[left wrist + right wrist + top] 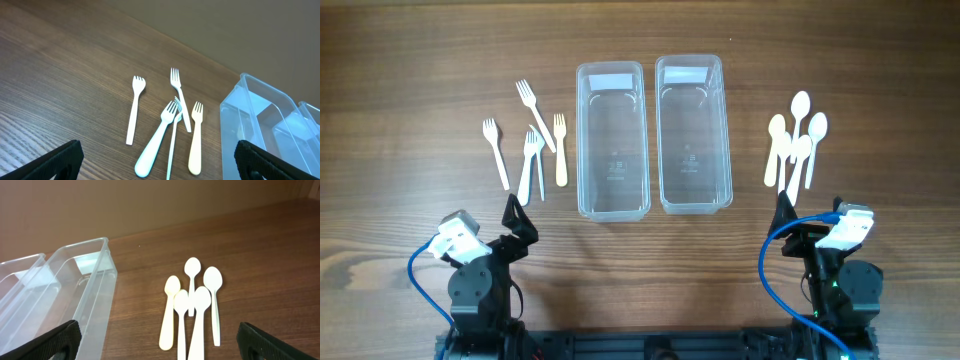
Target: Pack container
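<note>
1. Left claw: fingers apart and gripping nothing. It sits at 7 o'clock in the overhead view, over the wooden surface.
2. Right claw: fingers apart and gripping nothing, at 5 o'clock.
3. Left box and right box: clear and oblong. They lie just beside each other at centre, with long sides running 12 to 6.
4. Forks: five, white, on the surface at 9 o'clock of the left box and 12 o'clock of the left claw. Tines point roughly to 12. The outermost fork lies apart, and the middle ones touch or overlap.
5. Spoons: five, white, on the surface at 3 o'clock of the right box and 12 o'clock of the right claw. Bowls point to 12, and the handles are bunched close together.
</note>
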You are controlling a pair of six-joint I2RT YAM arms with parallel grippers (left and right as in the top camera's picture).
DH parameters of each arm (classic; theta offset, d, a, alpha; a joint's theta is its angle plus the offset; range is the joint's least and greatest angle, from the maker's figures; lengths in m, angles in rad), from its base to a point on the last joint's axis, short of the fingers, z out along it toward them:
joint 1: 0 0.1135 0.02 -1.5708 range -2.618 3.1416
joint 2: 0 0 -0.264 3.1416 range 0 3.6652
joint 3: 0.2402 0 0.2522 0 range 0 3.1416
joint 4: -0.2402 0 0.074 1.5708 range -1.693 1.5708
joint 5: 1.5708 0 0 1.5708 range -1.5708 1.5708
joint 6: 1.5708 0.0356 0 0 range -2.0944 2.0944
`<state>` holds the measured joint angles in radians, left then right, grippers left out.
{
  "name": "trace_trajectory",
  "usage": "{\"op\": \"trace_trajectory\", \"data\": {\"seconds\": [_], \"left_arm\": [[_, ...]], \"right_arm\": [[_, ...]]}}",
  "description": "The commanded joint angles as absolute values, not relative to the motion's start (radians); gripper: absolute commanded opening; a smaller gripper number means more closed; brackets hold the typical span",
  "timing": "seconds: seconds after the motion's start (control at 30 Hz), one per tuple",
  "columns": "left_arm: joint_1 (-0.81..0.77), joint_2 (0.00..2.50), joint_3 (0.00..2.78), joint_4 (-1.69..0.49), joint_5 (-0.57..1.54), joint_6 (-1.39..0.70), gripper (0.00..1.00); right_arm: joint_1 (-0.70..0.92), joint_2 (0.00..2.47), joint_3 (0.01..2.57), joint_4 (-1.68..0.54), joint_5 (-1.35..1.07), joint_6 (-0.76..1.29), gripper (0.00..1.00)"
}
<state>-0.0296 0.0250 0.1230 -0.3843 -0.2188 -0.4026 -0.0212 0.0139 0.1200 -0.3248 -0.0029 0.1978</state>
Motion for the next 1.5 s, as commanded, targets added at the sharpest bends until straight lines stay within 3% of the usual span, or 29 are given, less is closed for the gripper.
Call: {"op": "trace_trajectory", "data": {"seconds": [0.0, 1.07, 1.3, 1.47], "left_arm": [[-0.024, 0.013, 0.115, -0.381, -0.21, -0.412, 1.0], [-0.024, 0.013, 0.115, -0.381, -0.21, -0.412, 1.0], [-0.024, 0.013, 0.115, -0.381, -0.21, -0.412, 1.0], [-0.024, 0.013, 0.115, -0.374, -0.196, -0.413, 1.0]], "right_arm": [[-0.018, 0.013, 0.117, -0.321, 0.001, 0.212, 1.0], [-0.018, 0.013, 0.117, -0.322, -0.002, 0.214, 1.0], [-0.018, 0.014, 0.117, -0.324, -0.214, 0.227, 1.0], [-0.018, 0.029, 0.118, -0.322, -0.329, 0.378, 1.0]]}}
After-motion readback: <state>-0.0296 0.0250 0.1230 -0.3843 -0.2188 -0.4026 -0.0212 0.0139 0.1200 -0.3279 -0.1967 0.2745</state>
